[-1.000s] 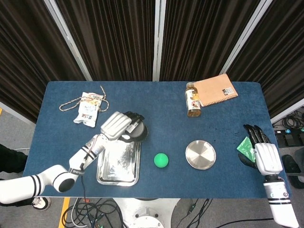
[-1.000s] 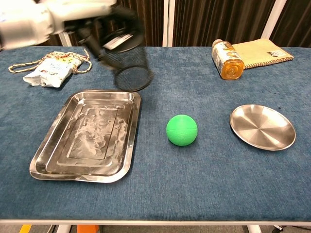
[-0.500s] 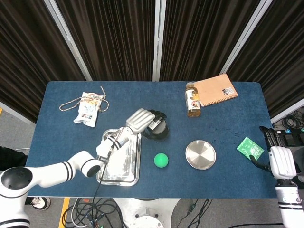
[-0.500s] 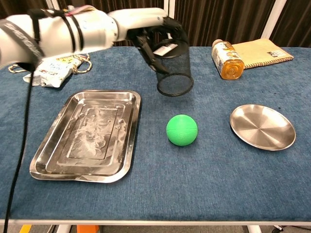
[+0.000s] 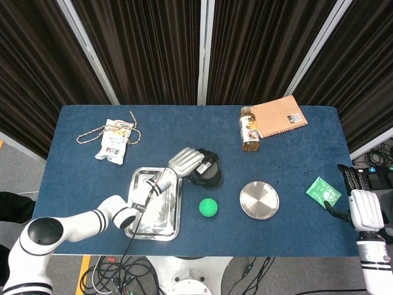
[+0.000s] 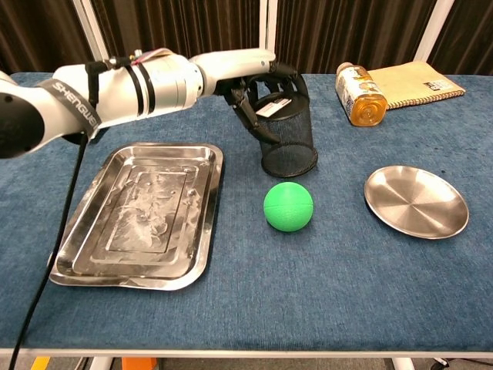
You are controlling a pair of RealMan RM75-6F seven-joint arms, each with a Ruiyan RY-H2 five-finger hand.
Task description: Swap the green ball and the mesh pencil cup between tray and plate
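This looks like a robotics lab or test cell. A table covered in blue felt stands before dark pleated curtains hung between white metal posts. Loose cables trail over grey floor past the table's near edge, and what seems to be a power strip, partly cut off, lies beyond its right edge.
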